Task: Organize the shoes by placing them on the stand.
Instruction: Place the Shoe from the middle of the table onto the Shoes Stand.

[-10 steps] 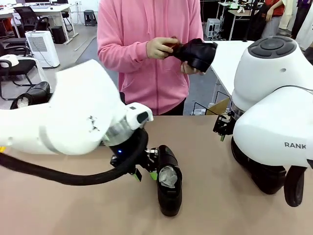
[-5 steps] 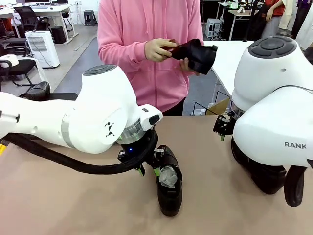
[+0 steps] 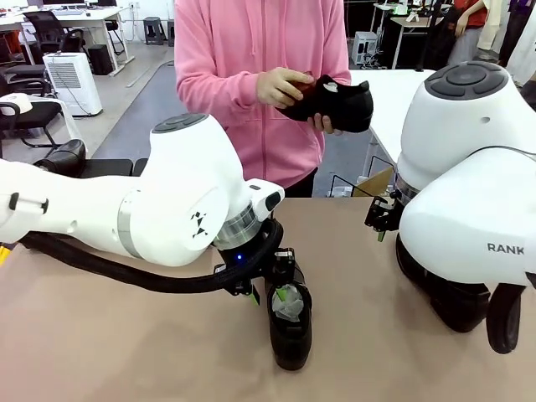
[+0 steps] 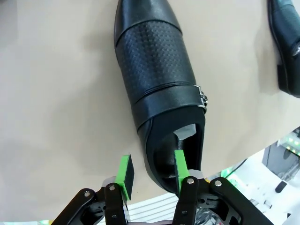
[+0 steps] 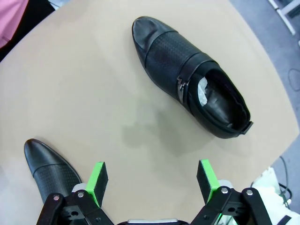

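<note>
A black glossy shoe [image 3: 290,328] with white paper stuffing lies on the tan table, toe away from me. My left gripper [image 4: 152,173] is low at its heel and open: one green pad [image 4: 125,174] stands outside the side wall, the other [image 4: 180,161] reaches inside the opening. My right gripper [image 5: 152,180] hangs open above the table, nothing between its pads. Below it lie another shoe [image 5: 187,75] and the toe of one more [image 5: 47,168]. The person holds a shoe [image 3: 335,99] in both hands. At far left a shoe [image 3: 54,161] rests on the flat black stand [image 3: 109,167].
My right arm's large white body [image 3: 469,193] takes up the table's right side. A second shoe's edge [image 4: 285,47] lies close beside the one at my left gripper. The person in a pink hoodie [image 3: 251,75] stands at the far edge. Bare table lies front left.
My left arm has swung right and its gripper has settled lower over the shoe's heel. The shoe on the table has stayed put. The person has turned the shoe in their hands.
</note>
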{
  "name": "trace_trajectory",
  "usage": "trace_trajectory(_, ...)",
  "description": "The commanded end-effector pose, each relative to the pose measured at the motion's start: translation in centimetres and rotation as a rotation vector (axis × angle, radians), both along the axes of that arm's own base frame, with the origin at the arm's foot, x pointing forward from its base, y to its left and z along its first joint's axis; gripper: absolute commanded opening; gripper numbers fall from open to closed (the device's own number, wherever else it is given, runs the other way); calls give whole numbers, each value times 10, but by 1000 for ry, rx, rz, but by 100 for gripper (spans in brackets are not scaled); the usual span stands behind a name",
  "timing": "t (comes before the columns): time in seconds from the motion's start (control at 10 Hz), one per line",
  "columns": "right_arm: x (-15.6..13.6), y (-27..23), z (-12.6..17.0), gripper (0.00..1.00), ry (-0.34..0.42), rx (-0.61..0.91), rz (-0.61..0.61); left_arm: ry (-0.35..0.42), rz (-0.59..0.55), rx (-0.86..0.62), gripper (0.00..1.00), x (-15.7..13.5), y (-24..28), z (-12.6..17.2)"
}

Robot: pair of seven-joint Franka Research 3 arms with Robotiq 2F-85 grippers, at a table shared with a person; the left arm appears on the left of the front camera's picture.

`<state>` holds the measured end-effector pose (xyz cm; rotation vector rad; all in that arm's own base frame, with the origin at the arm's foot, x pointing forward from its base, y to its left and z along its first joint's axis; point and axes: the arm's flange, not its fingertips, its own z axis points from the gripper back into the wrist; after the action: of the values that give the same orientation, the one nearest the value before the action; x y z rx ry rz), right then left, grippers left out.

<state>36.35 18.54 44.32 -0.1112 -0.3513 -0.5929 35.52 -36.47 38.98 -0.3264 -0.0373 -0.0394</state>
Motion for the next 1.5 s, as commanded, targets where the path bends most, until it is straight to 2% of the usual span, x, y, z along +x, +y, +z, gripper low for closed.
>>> trace_trajectory(0.0, 2, -1, 2, 100, -6, 9, 22, 23, 52, 18, 48, 0, -10, -14)
trace_trajectory(0.2, 2, -1, 2, 100, -6, 9, 22, 61, 98, 28, 48, 2, -15, -27)
trace_trajectory(0.3, 2, -1, 2, 100, -6, 9, 22, 74, 82, 50, 48, 4, -15, -33)
trace_trajectory(0.4, 2, -1, 2, 100, -6, 9, 22, 91, 84, 60, 44, 5, -15, -35)
trace_trajectory(0.5, 2, -1, 2, 100, -6, 9, 22, 74, 79, 100, 34, 4, -16, -36)
trace_trajectory(0.7, 2, -1, 2, 100, -6, 9, 22, 81, 53, 110, 7, 1, -18, -36)
trace_trajectory(0.8, 2, -1, 2, 100, -6, 9, 22, 81, 42, 109, 0, -1, -19, -35)
trace_trajectory(1.2, 2, -1, 2, 100, -6, 9, 22, 122, -50, 91, 0, -13, -24, -18)
trace_trajectory(1.3, 2, -1, 2, 100, -6, 9, 22, 193, -77, 57, 0, -25, -12, -1)
trace_trajectory(1.4, 2, -1, 2, 100, -6, 9, 22, 216, -108, 20, 0, -41, 9, 27)
